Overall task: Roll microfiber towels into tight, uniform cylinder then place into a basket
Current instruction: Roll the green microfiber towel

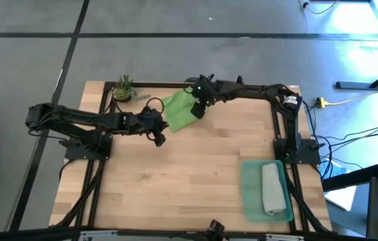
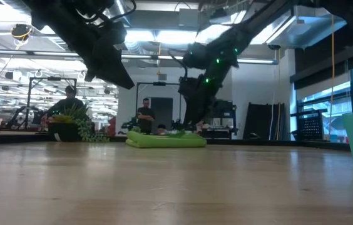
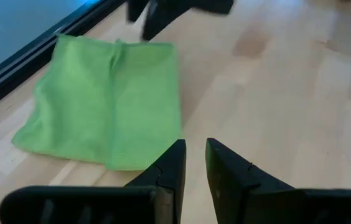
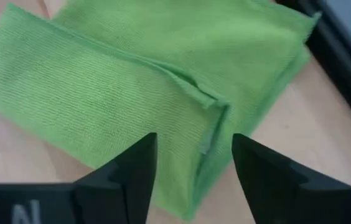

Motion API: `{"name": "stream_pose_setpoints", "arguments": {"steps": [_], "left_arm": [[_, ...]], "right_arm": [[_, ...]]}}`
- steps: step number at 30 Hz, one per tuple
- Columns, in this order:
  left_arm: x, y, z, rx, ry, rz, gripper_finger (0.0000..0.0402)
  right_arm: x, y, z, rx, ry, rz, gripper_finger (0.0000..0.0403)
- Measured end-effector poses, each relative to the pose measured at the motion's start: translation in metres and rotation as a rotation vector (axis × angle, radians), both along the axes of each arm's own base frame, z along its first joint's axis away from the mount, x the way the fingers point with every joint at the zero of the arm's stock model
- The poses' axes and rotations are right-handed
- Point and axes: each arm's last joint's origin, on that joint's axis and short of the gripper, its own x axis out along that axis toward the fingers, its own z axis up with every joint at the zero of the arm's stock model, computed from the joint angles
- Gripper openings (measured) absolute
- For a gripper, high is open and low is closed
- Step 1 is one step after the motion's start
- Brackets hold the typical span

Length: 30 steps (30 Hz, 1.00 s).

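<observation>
A bright green microfiber towel [image 1: 179, 111] with a fine ribbed weave lies folded near the far edge of the pale wood-plank worktop [image 1: 175, 181]. Near the right front corner, the translucent teal-green plastic basket [image 1: 250, 193] holds a light grey rolled towel [image 1: 272, 189] — both end effectors are matte black. A small green potted plant [image 1: 122, 88] stands at the far left corner.

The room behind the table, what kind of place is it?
Probably a robotics lab or workshop: people stand among equipment racks, exposed ducts run overhead, and cables lie on the grey floor beside the wooden table.
</observation>
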Motion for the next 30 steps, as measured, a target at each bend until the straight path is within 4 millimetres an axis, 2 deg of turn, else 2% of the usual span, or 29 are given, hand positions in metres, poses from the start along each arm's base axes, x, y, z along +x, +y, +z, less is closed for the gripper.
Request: {"name": "stream_pose_setpoints", "arguments": {"steps": [3, 6, 11, 16, 23, 30], "left_arm": [[0.002, 0.01, -0.007, -0.025, 0.015, 0.084, 0.0057], [0.01, 0.02, -0.021, -0.054, 0.046, 0.123, 0.0057], [0.029, 0.034, -0.052, -0.088, 0.071, 0.138, 0.0057], [0.041, 0.045, -0.078, -0.129, 0.08, 0.137, 0.0057], [0.043, 0.046, -0.1, -0.19, 0.16, 0.096, 0.0057], [0.038, 0.032, -0.103, -0.261, 0.271, -0.043, 0.0057]], "right_arm": [[-0.001, -0.007, 0.015, 0.01, 0.033, -0.004, 0.0216], [-0.007, -0.015, 0.015, 0.01, 0.045, -0.019, 0.0217], [-0.024, -0.024, -0.005, 0.058, 0.076, -0.043, 0.0218], [-0.035, -0.02, -0.029, 0.085, 0.114, -0.028, 0.0218], [-0.034, -0.008, -0.038, 0.123, 0.109, 0.024, 0.0218], [-0.027, -0.008, -0.023, 0.149, 0.107, 0.02, 0.0218]]}}
